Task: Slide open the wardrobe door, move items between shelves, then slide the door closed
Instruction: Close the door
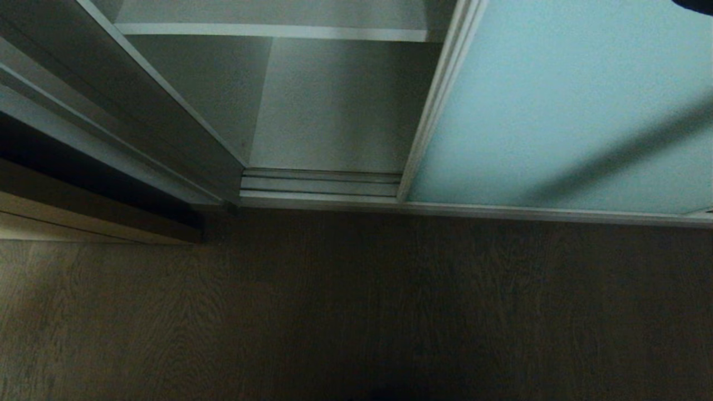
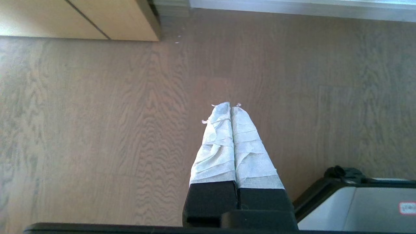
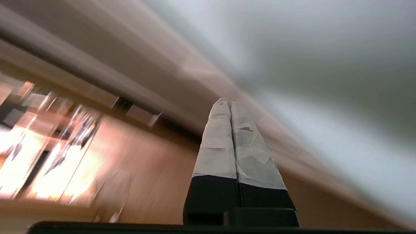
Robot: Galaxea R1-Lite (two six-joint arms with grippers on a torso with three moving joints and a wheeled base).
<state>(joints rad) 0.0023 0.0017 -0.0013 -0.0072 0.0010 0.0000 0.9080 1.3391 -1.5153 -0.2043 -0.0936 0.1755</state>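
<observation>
Wood floor [image 1: 356,312] nearest; both fingers [image 2: 221,136] [image 3: 221,136] clenched empty; sliding wardrobe door [image 1: 557,111] beside bare shelf [image 1: 273,30].

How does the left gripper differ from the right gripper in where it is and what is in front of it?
The left gripper points out over the brown wood floor, and its view is sharp; the right gripper points along the pale frosted sliding wardrobe door, and its view is streaked with blur. A corner of the robot's base shows beside the left gripper, none beside the right. Both are shut, empty, with pale wrapped fingers.
</observation>
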